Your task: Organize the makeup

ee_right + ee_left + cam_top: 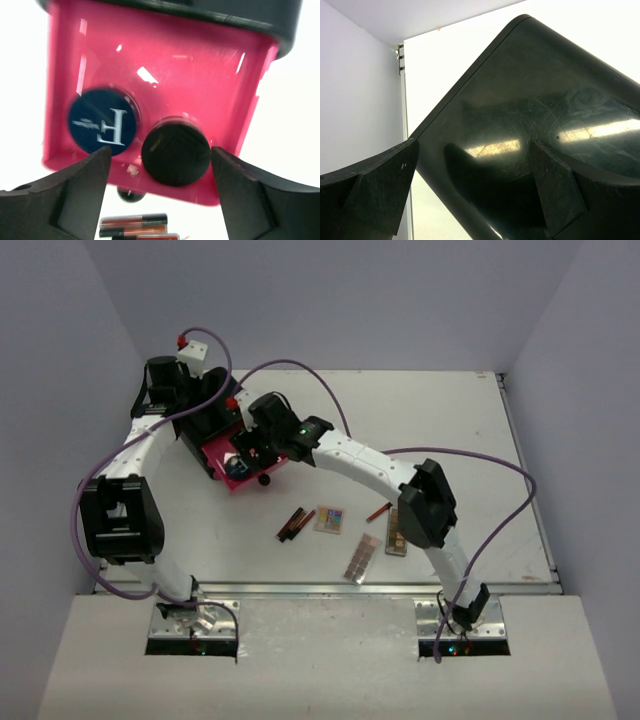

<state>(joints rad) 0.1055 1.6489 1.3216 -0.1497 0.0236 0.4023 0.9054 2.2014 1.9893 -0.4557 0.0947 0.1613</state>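
A blue round compact [102,122] and a black round compact [175,152] lie in the open pink drawer [165,65] of the black box [205,415]. My right gripper [161,150] hovers open and empty just above the black compact; in the top view it [250,455] is over the drawer [222,452]. My left gripper [474,145] is open, straddling an edge of the box top [535,100]. On the table lie dark and red sticks [293,525], a square multicolour palette [329,519], a red stick [378,512] and two long brownish palettes [362,557] [396,531].
The drawer's black knob [129,194] sticks out toward the sticks [132,225]. The box stands at the table's back left near the wall. Purple cables loop over both arms.
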